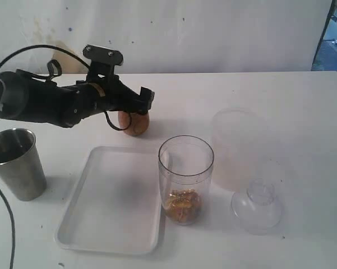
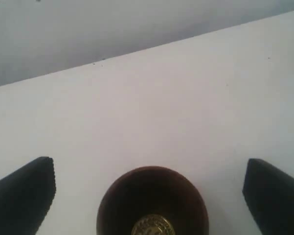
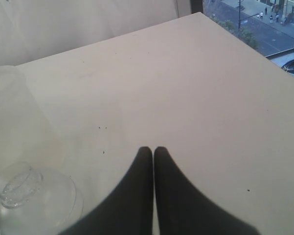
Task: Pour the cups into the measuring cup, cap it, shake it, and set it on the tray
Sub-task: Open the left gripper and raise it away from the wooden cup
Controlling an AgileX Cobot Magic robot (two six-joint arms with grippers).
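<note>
lying nearest, the flat white rectangular plastic tray (image 1: 109, 207) has the tall clear cylindrical measuring cup (image 1: 186, 168) upright just beside its right edge, with golden bits at its bottom. further back on the left stands the tapered brushed-steel tumbler (image 1: 17, 162). farthest, the rounded brown wood-grain cup (image 1: 135, 124) sits between the wide-spread fingers (image 2: 24, 196) of the left gripper (image 1: 135, 111), apart from both, with something gold inside. the right gripper (image 3: 153, 152) has its tips pressed together, gripping nothing.
</note>
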